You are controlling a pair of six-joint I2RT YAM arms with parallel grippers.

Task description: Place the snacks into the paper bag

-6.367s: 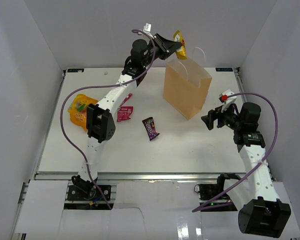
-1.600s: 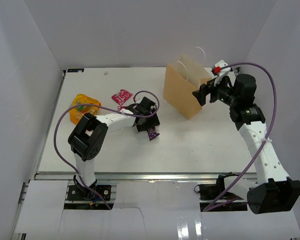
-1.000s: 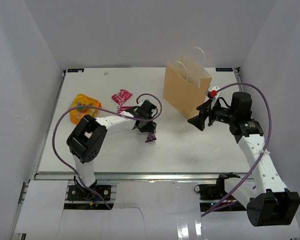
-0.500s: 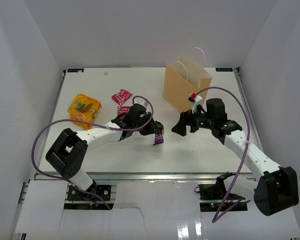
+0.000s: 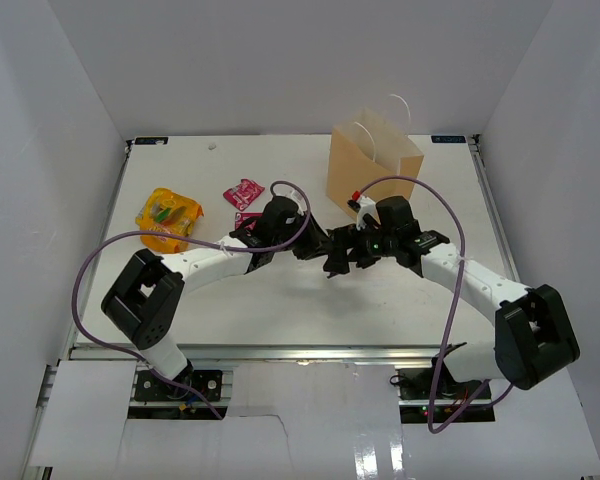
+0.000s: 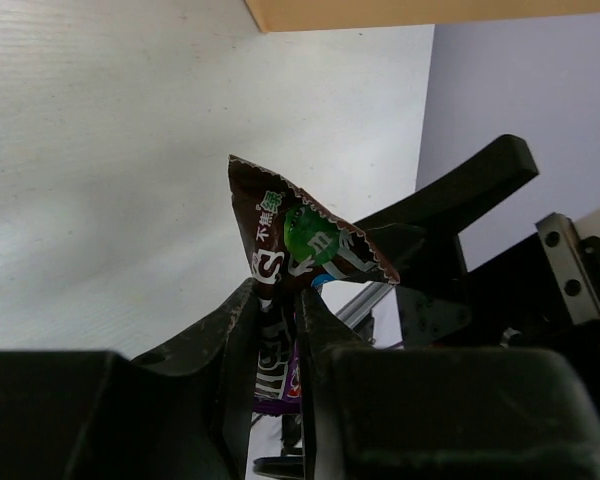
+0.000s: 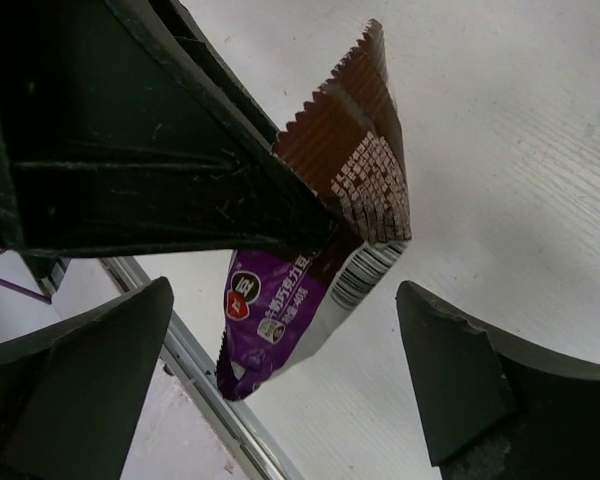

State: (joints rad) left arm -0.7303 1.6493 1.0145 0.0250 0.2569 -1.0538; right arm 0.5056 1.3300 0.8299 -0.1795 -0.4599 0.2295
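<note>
The two arms meet nose to nose near the middle of the table (image 5: 280,310). The left gripper (image 6: 278,300) has its fingers pressed together on the bar (image 6: 300,240), pinching the middle, so that the brown end with the green print sticks up and out past the fingertips. The bar is off the table, tilted, with its zigzag edge uppermost.

The right gripper (image 7: 285,295) faces it from 3 o'clock with its fingers (image 7: 480,390) spread wide, one on each side of the bar. As far as I can make out they stand apart from the wrapper, though the angle is awkward. From above, both grippers crowd so close that the bar itself is lost between them (only black metal shows there).

The bag (image 5: 373,175) stands upright at about 1 o'clock from that meeting point, near it, mouth open, white handles up. The orange bag lies well apart at 9 o'clock, towards the left edge. The pink packets (image 5: 244,192) lie flat at about 10 o'clock, just beyond the left forearm
</note>
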